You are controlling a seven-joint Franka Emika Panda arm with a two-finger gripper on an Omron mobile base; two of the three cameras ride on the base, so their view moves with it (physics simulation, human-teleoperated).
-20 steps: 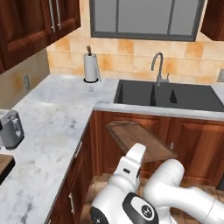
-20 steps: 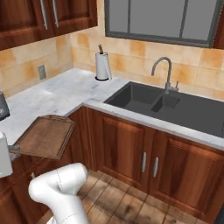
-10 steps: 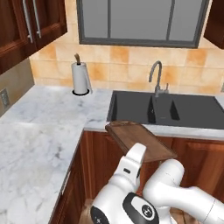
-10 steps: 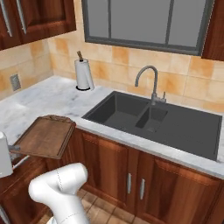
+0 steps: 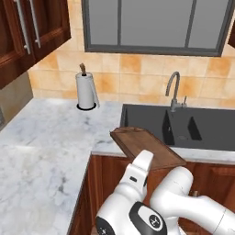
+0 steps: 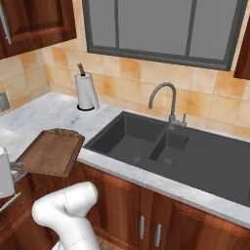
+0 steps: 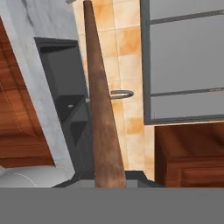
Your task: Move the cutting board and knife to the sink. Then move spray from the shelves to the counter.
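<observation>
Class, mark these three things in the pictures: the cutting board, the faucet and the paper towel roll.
cutting board [image 6: 51, 152]: right base view, middle of its flat top.
faucet [image 6: 161, 89]: right base view, top of its curved neck.
paper towel roll [image 5: 86, 90]: left base view, middle of the white roll.

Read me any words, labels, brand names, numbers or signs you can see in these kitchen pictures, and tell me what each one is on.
None: no readable text, number or sign in any view.
The cutting board, paper towel roll, sink, faucet, counter and cabinets are all plain, with no print or labels.
</observation>
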